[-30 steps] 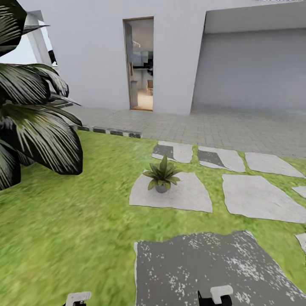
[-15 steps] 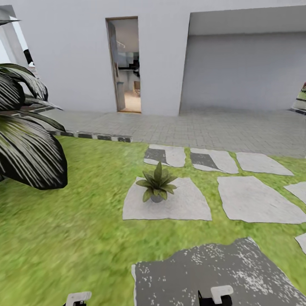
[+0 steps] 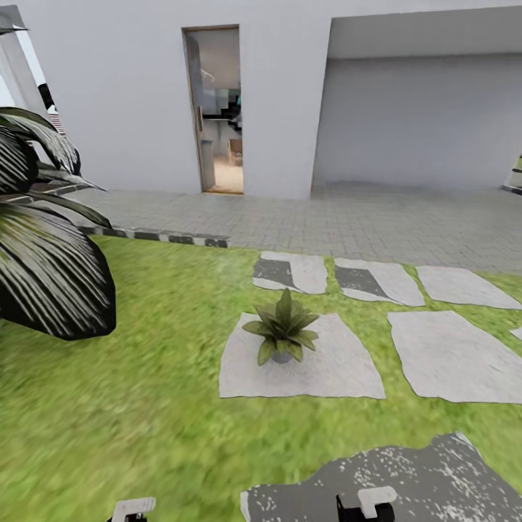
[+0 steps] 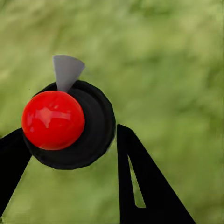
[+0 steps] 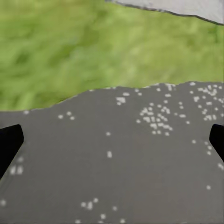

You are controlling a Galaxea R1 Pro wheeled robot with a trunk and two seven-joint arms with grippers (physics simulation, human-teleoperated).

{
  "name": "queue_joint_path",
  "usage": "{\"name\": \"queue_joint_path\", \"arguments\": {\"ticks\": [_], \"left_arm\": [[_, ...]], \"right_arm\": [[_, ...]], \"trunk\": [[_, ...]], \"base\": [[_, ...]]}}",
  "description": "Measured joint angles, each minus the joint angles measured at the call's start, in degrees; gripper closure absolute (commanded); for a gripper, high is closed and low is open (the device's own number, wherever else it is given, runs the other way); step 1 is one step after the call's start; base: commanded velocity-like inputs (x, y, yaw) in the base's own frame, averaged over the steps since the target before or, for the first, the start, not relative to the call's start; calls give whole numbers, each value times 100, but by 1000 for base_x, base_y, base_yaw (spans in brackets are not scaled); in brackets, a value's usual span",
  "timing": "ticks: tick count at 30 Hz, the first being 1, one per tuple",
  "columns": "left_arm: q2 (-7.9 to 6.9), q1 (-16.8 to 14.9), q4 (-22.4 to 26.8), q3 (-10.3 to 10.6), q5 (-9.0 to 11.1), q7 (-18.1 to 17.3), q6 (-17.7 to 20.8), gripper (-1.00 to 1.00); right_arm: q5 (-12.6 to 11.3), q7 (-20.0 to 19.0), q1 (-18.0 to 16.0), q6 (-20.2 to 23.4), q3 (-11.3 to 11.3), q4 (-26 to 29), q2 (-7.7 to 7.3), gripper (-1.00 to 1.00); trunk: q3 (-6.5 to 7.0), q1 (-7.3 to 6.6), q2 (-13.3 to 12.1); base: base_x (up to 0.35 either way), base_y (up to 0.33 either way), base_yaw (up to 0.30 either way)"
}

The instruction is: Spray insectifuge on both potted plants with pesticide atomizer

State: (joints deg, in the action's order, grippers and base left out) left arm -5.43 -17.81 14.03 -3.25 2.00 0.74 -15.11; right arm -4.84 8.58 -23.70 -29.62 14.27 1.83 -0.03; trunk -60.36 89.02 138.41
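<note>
A pale grey rendered house wall (image 3: 130, 94) with an open doorway (image 3: 217, 109) and a recessed garage bay (image 3: 420, 116) closes off the far side of the garden, fronted by a band of grey block paving (image 3: 326, 217). Below it runs the green lawn (image 3: 109, 391), crossed by flat grey stepping stones (image 3: 449, 351), with the dark striped fronds of a big palm (image 3: 43, 275) crowding in from the left. On the nearest pale stone (image 3: 341, 370) stands one small potted plant (image 3: 283, 333), a low rosette of pointed green leaves in a tiny grey pot. Against the view half a second ago the plant sits lower and a little further right, and the dark speckled slab (image 3: 406, 482) at the robot's feet has slid down the frame: the whole scene has shifted, so the robot, not the plant, has moved, apparently closing on it. The second plant has yet to come up. In the left wrist view the left gripper (image 4: 70, 154) has its black fingers (image 4: 140, 182) clamped on a round black-bodied object topped by a red ball (image 4: 52, 120) with a grey wedge above it, judged to be the pesticide atomizer (image 4: 88, 126) seen end-on over grass. The right gripper (image 5: 112, 140) hangs over the speckled slab, fingers wide apart and empty. Spraying looks next, once range allows.
</note>
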Motion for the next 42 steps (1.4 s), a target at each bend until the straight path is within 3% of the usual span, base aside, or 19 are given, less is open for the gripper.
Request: {"name": "queue_joint_path", "arguments": {"ticks": [15,23,26,27,28,29,30,31,32,33,34,35,36,39,42], "left_arm": [[-12,-1,-2,0,-1,0,-1,100],[-25,-5,50,43,0,-81,6,100],[-38,-38,97,185,-189,-125,51,100],[-58,-77,101,457,-578,-281,164,100],[-107,-156,141,717,-1236,-672,583,100],[-125,-273,191,768,-1481,-944,857,100],[-152,-541,294,851,-1839,-1691,1319,100],[-181,-754,363,863,-2007,-2192,1471,100],[-343,-1126,487,906,-3064,-3759,1726,100],[-340,-1836,528,924,-3556,-5342,1909,100],[-323,-2430,550,888,-3732,-5817,1985,100],[-300,-2573,607,887,-3960,-6227,2051,100],[-291,-2455,676,915,-4111,-6461,2080,100],[-270,-2558,1115,899,-4365,-7135,2297,100],[-274,-2573,1493,909,-4479,-7562,2582,100]], "right_arm": [[-1,4,1,0,-10,-2,-10,-100],[26,-26,1,0,24,22,-7,-100],[47,-39,0,10,40,38,-18,-100],[125,-137,-1,12,76,113,-33,-100],[398,-477,-2,43,189,452,-76,-100],[551,-649,-1,92,228,683,-110,-100],[854,-1017,-3,334,310,1151,-181,-100],[1004,-1272,-2,533,316,1417,-216,-100],[1697,-2749,-40,1433,312,2038,-308,-100],[1975,-3731,-215,1928,279,2946,-312,-100],[2056,-4047,-299,2122,280,3213,-309,-100],[2127,-4391,-378,2332,283,3427,-302,-100],[2158,-4599,-413,2443,284,3577,-296,-100],[2197,-5189,-463,2662,288,4063,-274,-100],[2219,-5440,-472,2849,288,4331,-261,-100]], "trunk": [[33,1,0],[76,3,0],[88,3,0],[89,3,0],[90,3,0],[91,3,0],[91,3,-1],[91,3,0],[88,4,-1],[90,3,-1],[92,2,0],[92,2,0],[90,3,-1],[91,3,0],[91,3,0]], "base": [[230,254,-141],[30,48,-237],[2,3,-98],[0,0,-13],[0,0,-8],[0,0,-3],[0,0,-2],[0,0,0],[0,0,0],[0,0,0],[0,0,0],[0,0,0],[0,0,0],[0,0,0],[0,0,0]]}}
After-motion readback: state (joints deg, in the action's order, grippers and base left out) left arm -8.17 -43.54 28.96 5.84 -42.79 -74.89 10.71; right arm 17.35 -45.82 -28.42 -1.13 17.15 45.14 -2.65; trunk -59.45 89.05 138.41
